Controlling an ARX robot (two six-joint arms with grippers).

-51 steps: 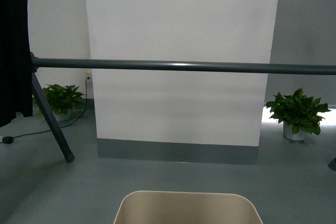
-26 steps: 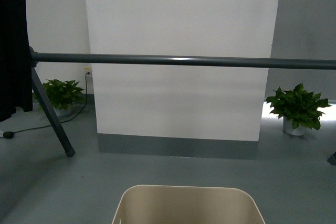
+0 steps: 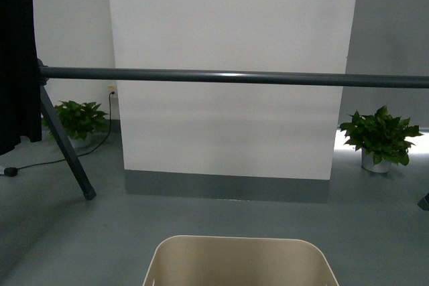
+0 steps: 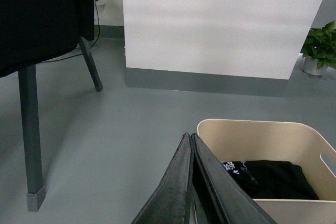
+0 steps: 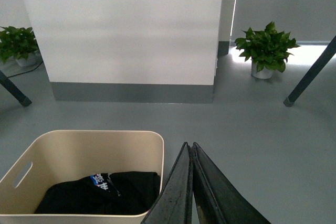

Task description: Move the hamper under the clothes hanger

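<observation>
Beige plastic rectangular hamper (image 3: 239,262) sits at the bottom centre of the front view, on the grey floor (image 3: 201,216) short of the dark grey metal clothes hanger (image 3: 234,77), whose bar crosses mid-frame. Black cloth (image 3: 17,58) hangs at upper left. Dark clothing (image 5: 100,192) lies inside the hamper. Left gripper (image 4: 189,139) and right gripper (image 5: 190,146) are both clenched, grasping nothing.
</observation>
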